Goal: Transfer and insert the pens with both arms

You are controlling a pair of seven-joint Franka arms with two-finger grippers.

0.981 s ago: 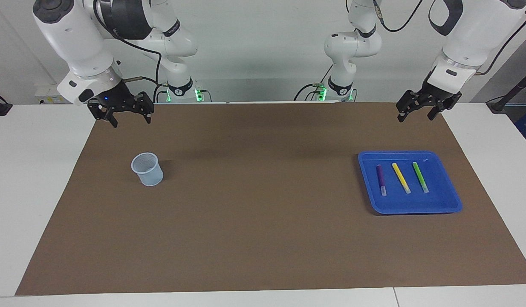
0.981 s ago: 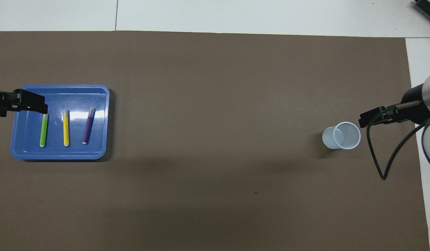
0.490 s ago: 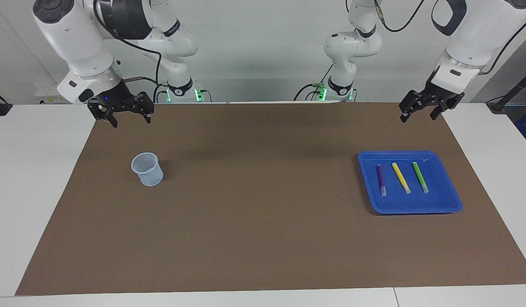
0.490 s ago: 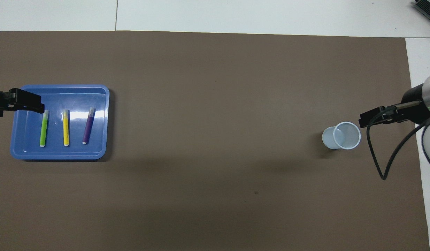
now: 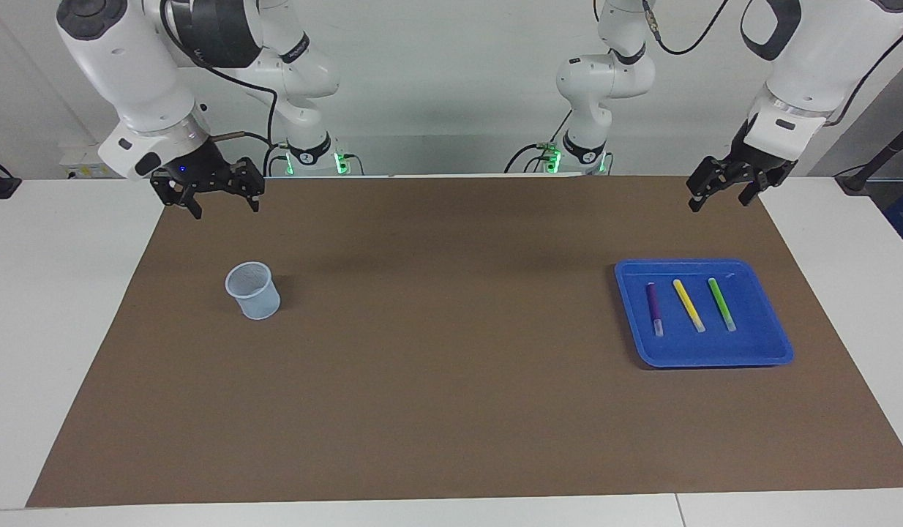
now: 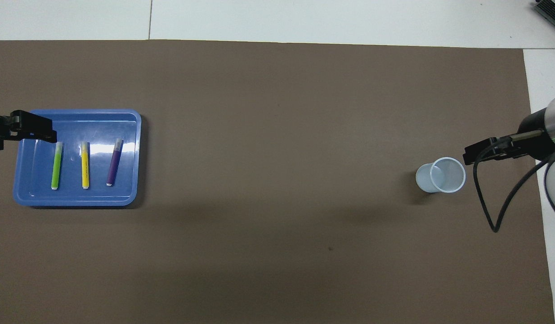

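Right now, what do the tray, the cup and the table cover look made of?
Tray: blue plastic, likely; glossy, with glare patches in the overhead view. Cup: thin whitish plastic, seemingly; translucent wall, faint ribbing. Table cover: brown paper or card, perhaps; flat, matte, without glare.

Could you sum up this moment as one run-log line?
pens: all three in blue tray | cup: empty | left gripper: open, raised | right gripper: open, raised

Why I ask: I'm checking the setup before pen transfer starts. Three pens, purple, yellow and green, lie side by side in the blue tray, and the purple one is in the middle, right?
Not quite. The yellow pen is the middle one; the purple pen lies at the end of the row toward the cup, the green pen at the other end. All three lie side by side in the blue tray, as the facing view shows.
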